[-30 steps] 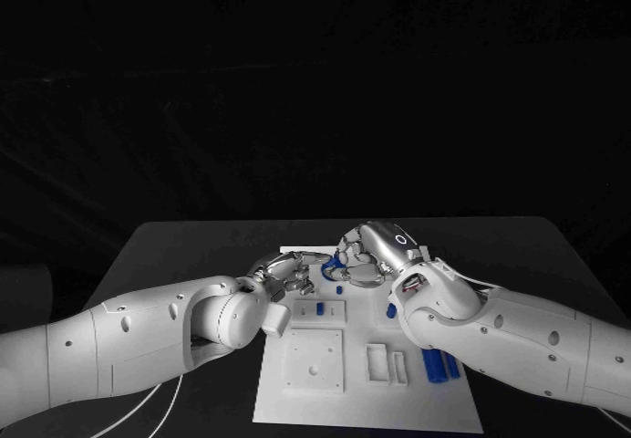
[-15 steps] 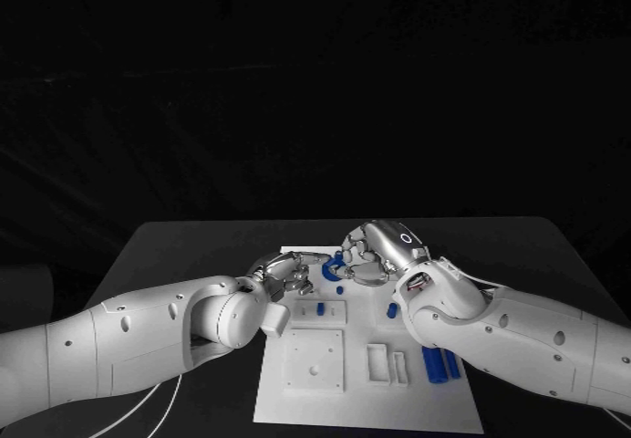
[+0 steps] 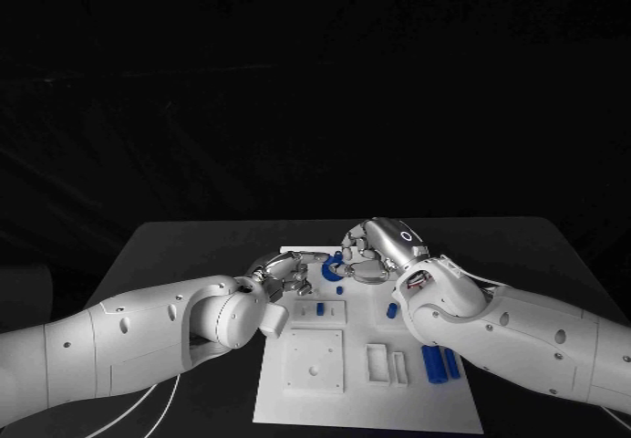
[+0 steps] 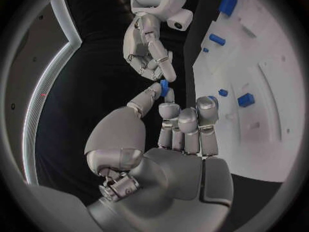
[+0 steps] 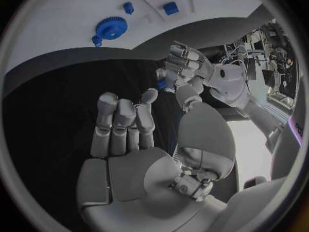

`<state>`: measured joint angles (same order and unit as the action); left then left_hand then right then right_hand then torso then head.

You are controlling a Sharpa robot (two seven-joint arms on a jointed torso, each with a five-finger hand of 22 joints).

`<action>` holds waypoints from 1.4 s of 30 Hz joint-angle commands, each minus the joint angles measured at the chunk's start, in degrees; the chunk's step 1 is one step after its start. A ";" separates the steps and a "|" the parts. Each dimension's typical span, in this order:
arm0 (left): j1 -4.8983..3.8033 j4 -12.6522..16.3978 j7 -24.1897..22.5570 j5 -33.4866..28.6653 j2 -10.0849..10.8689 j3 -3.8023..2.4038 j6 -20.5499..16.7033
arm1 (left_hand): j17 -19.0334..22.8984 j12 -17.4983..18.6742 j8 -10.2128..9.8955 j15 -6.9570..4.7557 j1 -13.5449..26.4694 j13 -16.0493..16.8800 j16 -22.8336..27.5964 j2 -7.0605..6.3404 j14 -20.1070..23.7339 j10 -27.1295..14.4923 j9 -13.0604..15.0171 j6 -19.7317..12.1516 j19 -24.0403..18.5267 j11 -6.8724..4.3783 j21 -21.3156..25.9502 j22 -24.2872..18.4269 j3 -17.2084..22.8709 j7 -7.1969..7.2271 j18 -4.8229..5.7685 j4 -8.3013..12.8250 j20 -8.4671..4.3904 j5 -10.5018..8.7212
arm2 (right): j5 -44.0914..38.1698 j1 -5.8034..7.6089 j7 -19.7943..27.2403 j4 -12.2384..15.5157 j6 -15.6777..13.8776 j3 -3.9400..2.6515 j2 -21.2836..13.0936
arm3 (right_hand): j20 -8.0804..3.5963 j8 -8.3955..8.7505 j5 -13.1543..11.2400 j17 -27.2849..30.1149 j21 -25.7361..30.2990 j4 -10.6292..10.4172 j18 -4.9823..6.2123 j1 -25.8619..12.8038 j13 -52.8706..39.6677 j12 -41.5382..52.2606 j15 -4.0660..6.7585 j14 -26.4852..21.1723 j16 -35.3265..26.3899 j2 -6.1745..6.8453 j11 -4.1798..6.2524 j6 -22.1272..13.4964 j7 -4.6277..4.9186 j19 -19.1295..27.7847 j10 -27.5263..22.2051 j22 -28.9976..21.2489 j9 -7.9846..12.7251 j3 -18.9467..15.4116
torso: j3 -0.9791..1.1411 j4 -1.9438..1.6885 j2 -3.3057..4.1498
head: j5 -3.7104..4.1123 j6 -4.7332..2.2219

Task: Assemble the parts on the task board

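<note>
Small blue part point(image 4: 165, 89) is being pinched between the thumb and a fingertip of the left hand point(image 4: 174, 134), the remaining fingers being held curled beside it. It is being kept in the air between the two hands, near the far end of the task board point(image 3: 355, 401). The right hand point(image 5: 129, 139) is being held with fingers curled and thumb apart, nothing in the palm; its fingertips point(image 4: 157, 69) are being presented right at the part from the opposite side, though actual contact cannot be told. This is being read as a hand-to-hand transfer or regrasp. Key relation: the part is lying straight ahead of the right fingertips, with the left hand nearer and carrying it. Its long axis is too small to be judged. A blue gear point(image 5: 110, 28) is lying on the board close by.
</note>
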<state>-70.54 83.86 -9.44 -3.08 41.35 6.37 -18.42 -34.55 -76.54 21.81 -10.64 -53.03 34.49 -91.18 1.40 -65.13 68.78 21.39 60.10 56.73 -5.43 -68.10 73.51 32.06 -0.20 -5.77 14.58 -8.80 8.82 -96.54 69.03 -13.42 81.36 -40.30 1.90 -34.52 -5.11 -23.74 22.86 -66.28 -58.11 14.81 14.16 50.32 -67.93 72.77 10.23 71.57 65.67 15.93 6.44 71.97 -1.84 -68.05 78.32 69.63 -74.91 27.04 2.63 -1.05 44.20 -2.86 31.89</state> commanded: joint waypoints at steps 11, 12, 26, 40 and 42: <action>0.17 0.18 0.07 0.89 -0.03 0.13 1.15 | -0.17 0.42 0.66 -0.88 0.60 0.18 0.33 1.19 -0.48 0.29 16.72 4.67 0.32 -0.11 0.07 -0.02 -0.33 -0.67 -0.68 0.31 -5.97 0.30 | 0.42 0.16 0.25 -0.12 -0.51 -0.20 -0.02 | 0.00 0.25 0.26 -0.10 -0.34 -0.30 0.84 -0.44 0.09 -0.03 -0.08 0.50 -0.34 -0.02 0.02 0.45 0.05 -0.10 0.36 -0.12 -1.53 0.01 | 0.02 -0.04 0.01 | 0.06 -0.03; 0.17 0.17 0.06 1.01 -0.03 0.13 1.16 | -0.17 0.43 0.65 -0.89 0.64 0.19 0.34 1.22 -0.48 0.29 16.74 4.67 0.32 -0.11 0.07 -0.02 -0.34 -0.67 -0.68 0.31 -5.97 0.30 | 0.53 0.16 0.29 -0.10 -0.40 -0.20 -0.04 | 0.00 0.25 0.26 -0.10 -0.34 -0.31 0.84 -0.44 0.05 0.00 -0.08 0.50 -0.34 -0.02 0.02 0.44 0.05 -0.10 0.38 -0.12 -1.53 0.01 | 0.02 -0.04 0.01 | 0.06 -0.03; 0.17 0.22 -0.01 2.28 -0.04 0.13 1.68 | -0.50 0.64 0.07 -0.96 4.43 0.61 0.46 3.92 -0.41 0.27 18.26 5.06 0.01 -0.21 0.05 0.08 -0.62 -0.56 -0.54 0.31 -6.06 -0.11 | 1.77 0.16 1.29 0.78 1.43 -0.18 -0.48 | 0.00 0.31 0.36 -0.10 -0.31 -0.31 0.84 -0.45 0.21 -0.19 -0.08 0.45 -0.39 -0.01 0.02 0.35 0.07 -0.03 0.26 -0.14 -1.53 0.04 | 0.04 0.05 -0.01 | -0.12 -0.16; 0.18 0.14 0.39 2.99 -0.03 0.17 1.77 | -0.72 0.75 0.02 -1.23 6.84 0.89 0.48 4.93 -0.42 0.33 19.41 5.78 -0.07 -0.49 -0.03 0.16 -0.53 -0.26 -0.55 0.32 -6.19 -0.27 | 2.67 0.15 1.85 1.66 1.57 -0.18 -0.48 | 0.01 0.34 0.30 -0.12 -0.30 -0.33 0.84 -0.56 0.21 -0.25 -0.10 0.40 -0.43 -0.02 0.00 0.28 0.10 0.04 0.20 -0.16 -1.54 -0.01 | 0.00 0.00 0.00 | -0.12 0.01; 0.18 0.14 0.42 3.05 -0.03 0.17 1.74 | -0.76 0.77 -0.05 -1.25 7.16 0.93 0.49 5.01 -0.42 0.35 19.59 5.82 -0.08 -0.51 -0.03 0.17 -0.47 -0.24 -0.56 0.31 -6.21 -0.60 | 2.68 0.15 1.86 1.79 1.52 -0.18 -0.48 | 0.01 0.35 0.29 -0.12 -0.29 -0.35 0.84 -0.61 0.18 -0.23 -0.10 0.40 -0.44 -0.02 0.00 0.27 0.11 0.05 0.21 -0.17 -1.54 -0.03 | 0.01 0.01 0.00 | -0.14 0.03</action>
<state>-70.41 83.86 -9.04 -0.93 41.46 6.52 -18.08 -35.23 -76.06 21.51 -10.71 -46.30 35.33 -90.96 6.27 -65.07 69.03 21.49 60.10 56.72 -5.68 -68.10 73.59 31.38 -0.20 -5.76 15.10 -8.80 8.70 -94.31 69.13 -12.24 82.90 -38.85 1.80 -35.05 -5.10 -23.74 22.86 -66.30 -58.09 14.80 14.17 50.32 -67.78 72.77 10.23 71.57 65.41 15.93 6.45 71.94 -1.87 -68.05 78.32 69.53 -74.91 27.04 2.66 -1.03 44.20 -2.98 31.86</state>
